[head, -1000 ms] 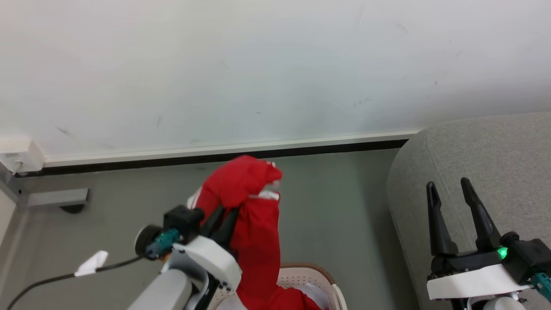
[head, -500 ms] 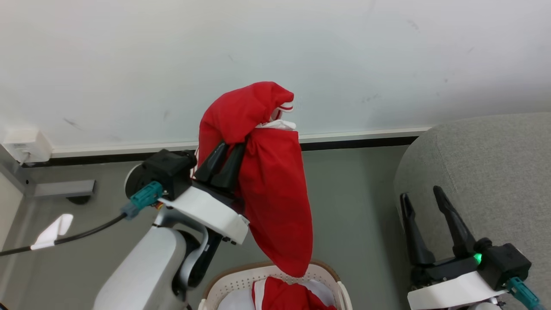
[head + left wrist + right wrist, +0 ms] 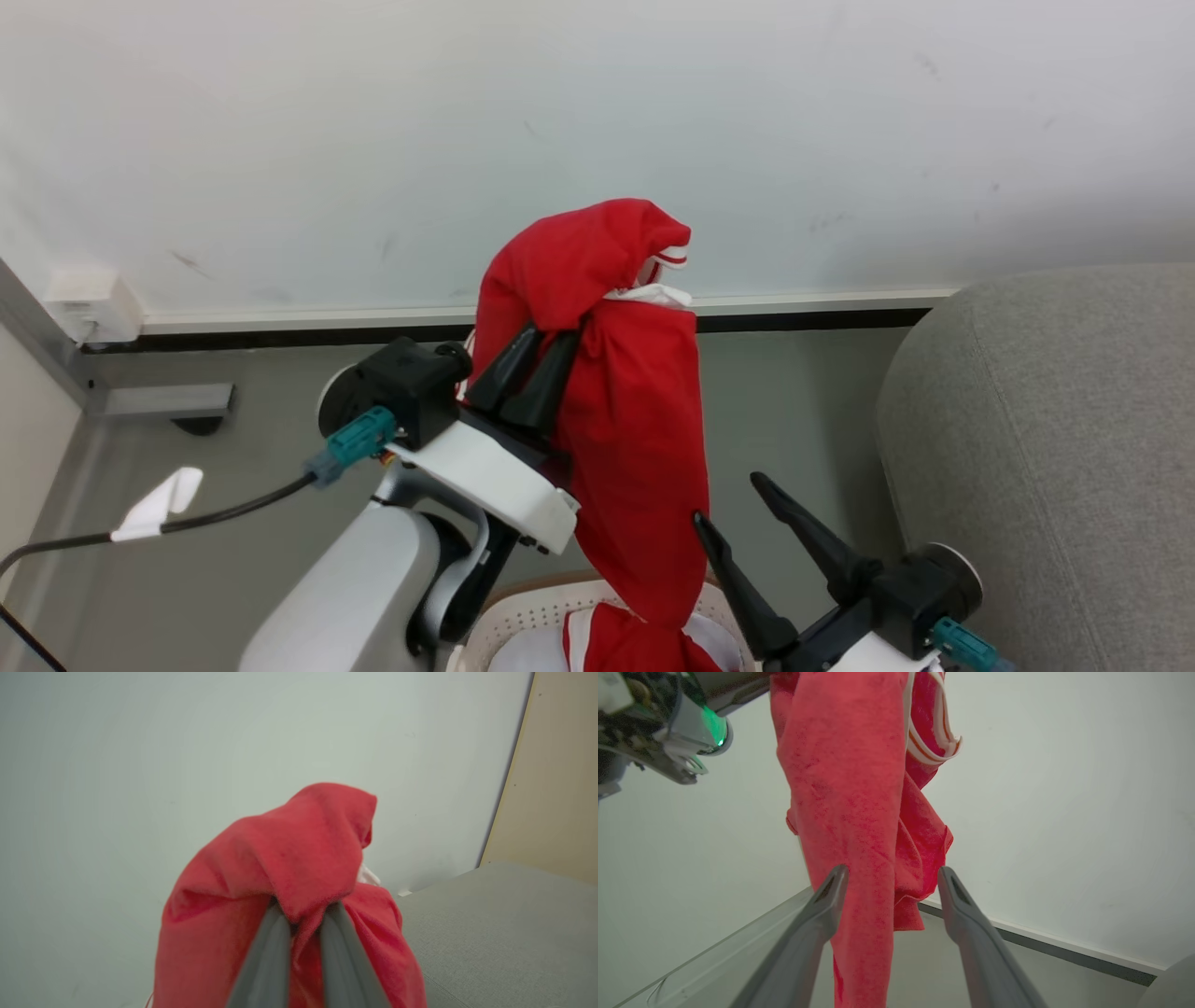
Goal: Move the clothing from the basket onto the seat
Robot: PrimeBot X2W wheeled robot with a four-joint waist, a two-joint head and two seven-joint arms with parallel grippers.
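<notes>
The basket (image 3: 519,611) contains a pale cloth (image 3: 513,653) and red fabric (image 3: 616,646). The clothing (image 3: 635,411) hangs above it, with its lower end at the basket's opening. The left claw (image 3: 551,341) points up and is clamped on the clothing's upper fold. The right claw (image 3: 727,497) is spread wide and empty, just beside the hanging part. The seat (image 3: 1055,420) lies to the right.

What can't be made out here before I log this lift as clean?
Head view: the basket, cut off by the bottom edge and covered by the clothing; whether the red fabric inside joins the hanging piece is unclear.
Left wrist view: the left gripper has its fingertips buried in red folds.
Right wrist view: whether the open right gripper touches the cloth; depth is unclear.
Head view: the seat runs off the right edge.
</notes>
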